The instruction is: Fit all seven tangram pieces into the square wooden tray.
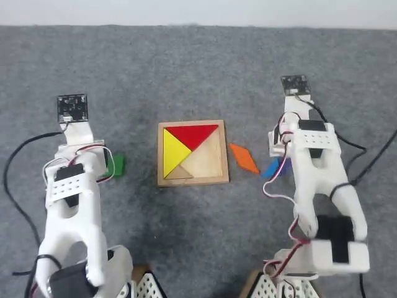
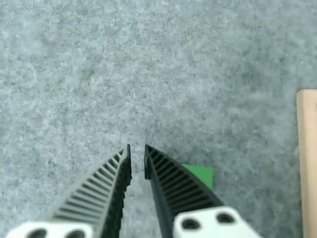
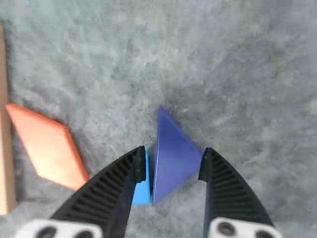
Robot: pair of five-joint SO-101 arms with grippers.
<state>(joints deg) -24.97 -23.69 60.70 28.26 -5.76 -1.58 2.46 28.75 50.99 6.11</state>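
The square wooden tray [image 1: 162, 180] lies mid-table and holds a red triangle [image 1: 193, 134] and a yellow triangle [image 1: 173, 151]. An orange parallelogram [image 1: 244, 158] [image 3: 47, 146] lies just right of it. A dark blue triangle [image 3: 173, 153] lies flat between the open fingers of my right gripper [image 3: 172, 154]. One fingertip [image 3: 205, 158] touches its corner. A light blue piece [image 3: 142, 191] [image 1: 271, 167] sits by the other finger. My left gripper [image 2: 136, 154] [image 1: 99, 162] is shut and holds nothing, low over the carpet, with a green piece [image 2: 200, 174] [image 1: 116, 164] beside one finger.
Grey carpet covers the table. The tray's edge [image 2: 308, 148] shows at the side of the left wrist view, and again [image 3: 5, 163] next to the orange piece in the right wrist view. Both arm bases stand at the near edge, with cables trailing beside them.
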